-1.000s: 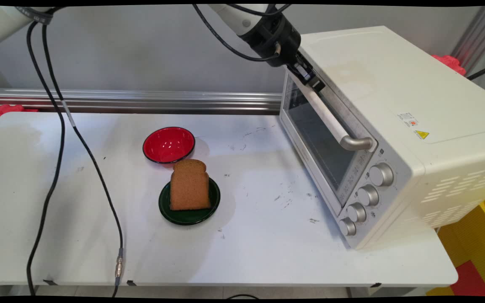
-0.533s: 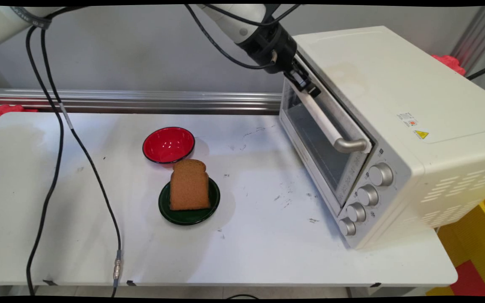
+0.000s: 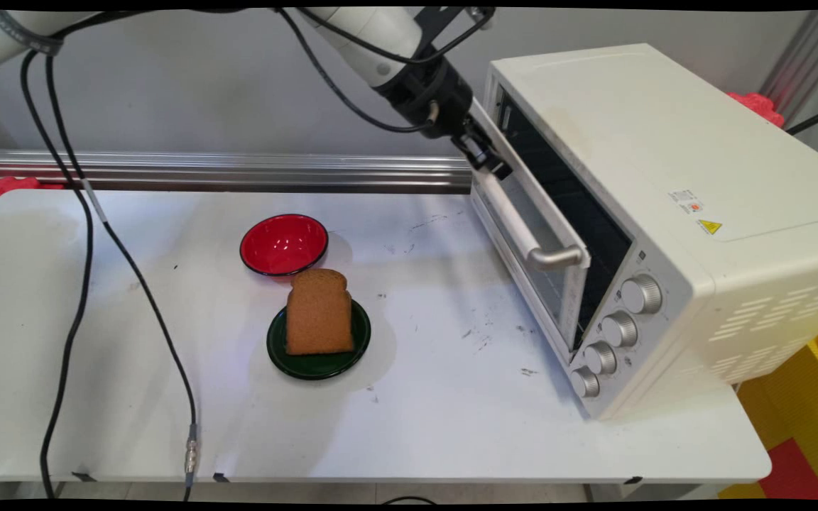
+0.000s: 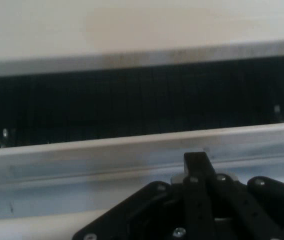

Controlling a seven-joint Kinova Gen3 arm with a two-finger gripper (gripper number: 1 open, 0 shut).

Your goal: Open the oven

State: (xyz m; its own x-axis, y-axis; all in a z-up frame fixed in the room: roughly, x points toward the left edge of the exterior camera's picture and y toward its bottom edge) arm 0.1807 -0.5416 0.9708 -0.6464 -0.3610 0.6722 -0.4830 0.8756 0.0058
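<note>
Gripper (image 3: 488,165) clamped on handle (image 3: 522,227) at far end, oven (image 3: 664,213) door (image 3: 558,284) approx. part-open w/ dark gap at top; bread (image 3: 319,321) on green plate (image 3: 318,362), untouched.

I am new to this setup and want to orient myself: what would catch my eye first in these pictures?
First, the big white toaster oven on the table's right side, its door tilted partly open. The black hand is shut on the door's handle at its far end. Near the table's middle, a slice of bread rests on a green plate, with a red bowl just behind it.
</note>
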